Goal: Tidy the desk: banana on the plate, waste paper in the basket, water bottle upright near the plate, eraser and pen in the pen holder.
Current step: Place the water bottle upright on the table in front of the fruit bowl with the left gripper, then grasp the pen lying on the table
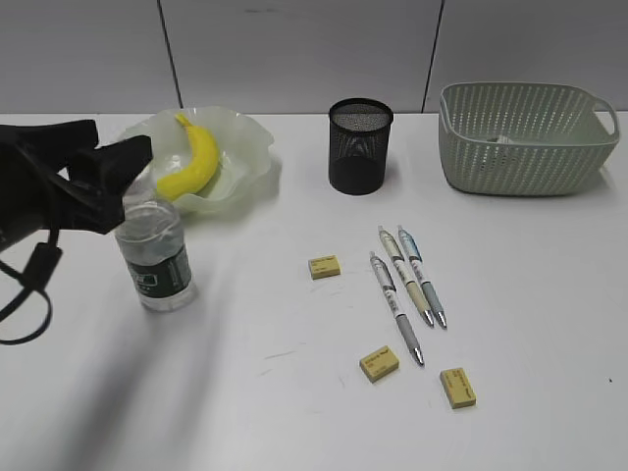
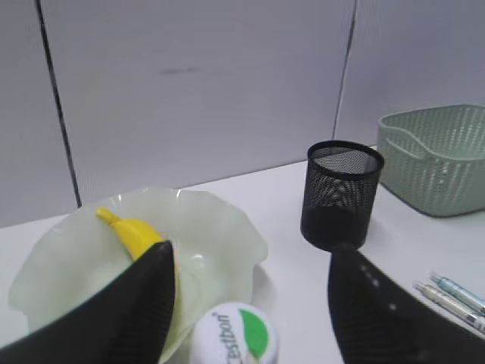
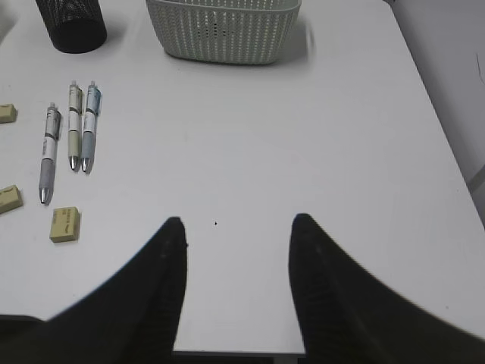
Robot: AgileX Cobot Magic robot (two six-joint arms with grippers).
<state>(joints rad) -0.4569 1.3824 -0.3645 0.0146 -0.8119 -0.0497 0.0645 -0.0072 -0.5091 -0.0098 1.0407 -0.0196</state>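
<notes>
Beside the plate (image 1: pixel 245 167), left tool (image 2: pixel 250 303) open over upright bottle (image 1: pixel 155 260); right tool (image 3: pixel 236 235) open

Banana (image 1: pixel 193 157) on plate (image 1: pixel 250 147), bottle (image 1: pixel 154 257) before it, pen holder (image 1: pixel 359 145) right, basket (image 1: pixel 525 137) apparently farthest right.

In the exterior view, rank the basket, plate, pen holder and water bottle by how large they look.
1. Basket, widest thing in the exterior view.
2. Plate, nearly as wide, though the left gripper hides part of it.
3. Water bottle, then pen holder, the smallest; the bottle's top is hidden and it stands nearer the camera.
</notes>
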